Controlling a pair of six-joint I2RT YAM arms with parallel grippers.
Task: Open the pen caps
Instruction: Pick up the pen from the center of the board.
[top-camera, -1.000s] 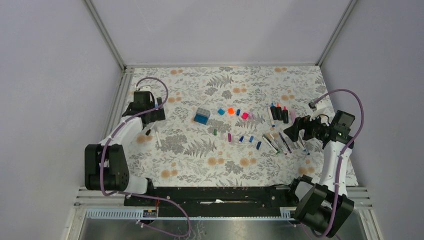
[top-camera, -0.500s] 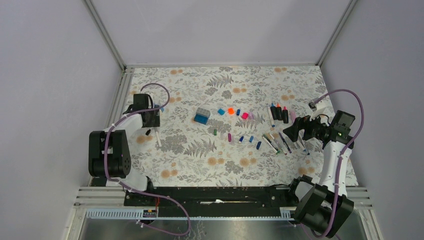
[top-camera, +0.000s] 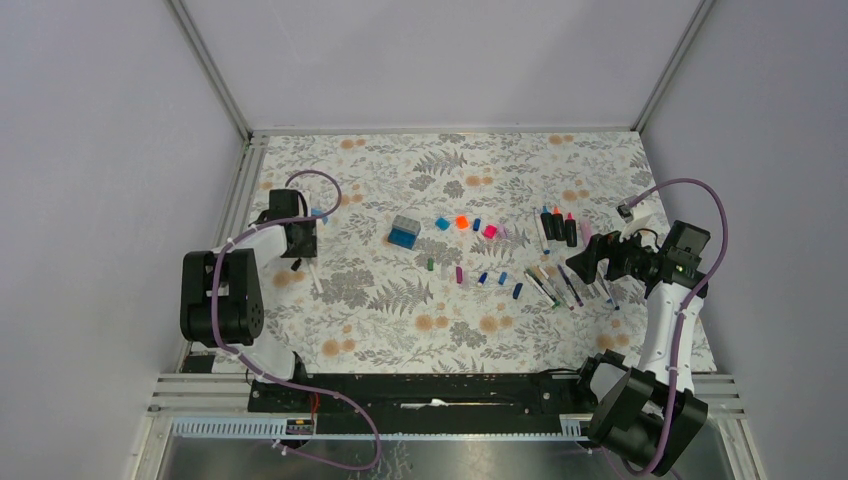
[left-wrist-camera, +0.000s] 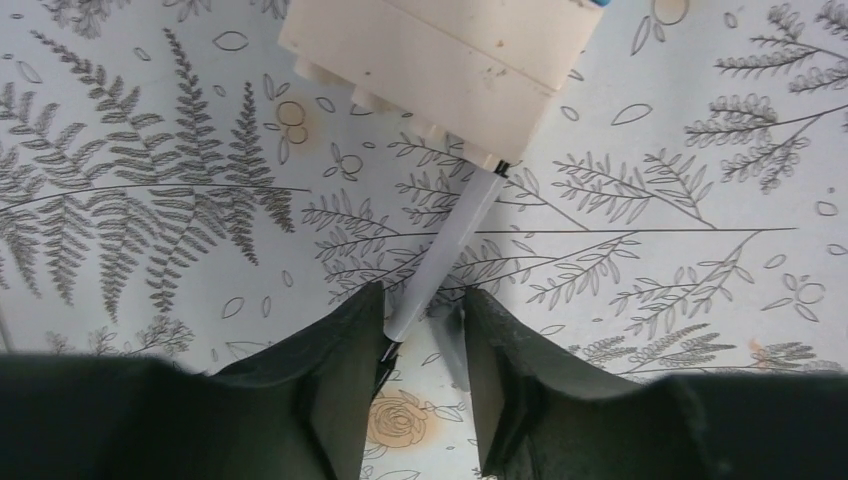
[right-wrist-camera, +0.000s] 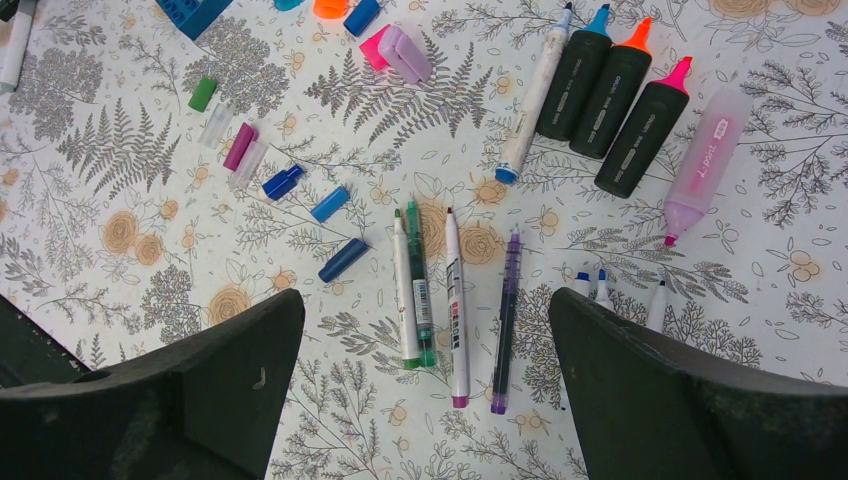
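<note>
- Left gripper (top-camera: 300, 243) (left-wrist-camera: 425, 335): at 9 o'clock of the surface (top-camera: 400, 330), down low over it.
- Its jaws are half spread, astride a thin white pen (left-wrist-camera: 455, 240). One finger (left-wrist-camera: 345, 365) touches the near end of the barrel. A gap shows between the barrel and the other finger, so the pen is not yet pinched.
- In the left wrist view the pen runs toward 1 o'clock, and its far end meets a white block (left-wrist-camera: 440, 70).
- Right gripper (top-camera: 578, 264) (right-wrist-camera: 425, 305): at 3 o'clock of the surface, raised. Its jaws are spread wide with nothing between them.
- Under the right gripper, thin pens lie side by side: green pen (right-wrist-camera: 416, 285), red-tipped pen (right-wrist-camera: 455, 310), purple pen (right-wrist-camera: 506, 320).
- The caps lie loose on the surface between the two grippers, nearer the right one, in two rough rows.
- Far row: orange cap (top-camera: 462, 222), then pink cap (top-camera: 489, 231) at its 4 o'clock.
- Near row: green cap (top-camera: 430, 264), magenta cap (top-camera: 459, 274), and dark blue cap (top-camera: 517, 291) nearest the thin pens.
- Blue block (top-camera: 404, 232): at 9 o'clock of the far row.
- Three dark highlighters (right-wrist-camera: 610, 85) lie packed side by side at 1 o'clock in the right wrist view. Their blue, orange and pink tips are bare.
- Pink highlighter (right-wrist-camera: 705, 150): just beside them at 3 o'clock.
</note>
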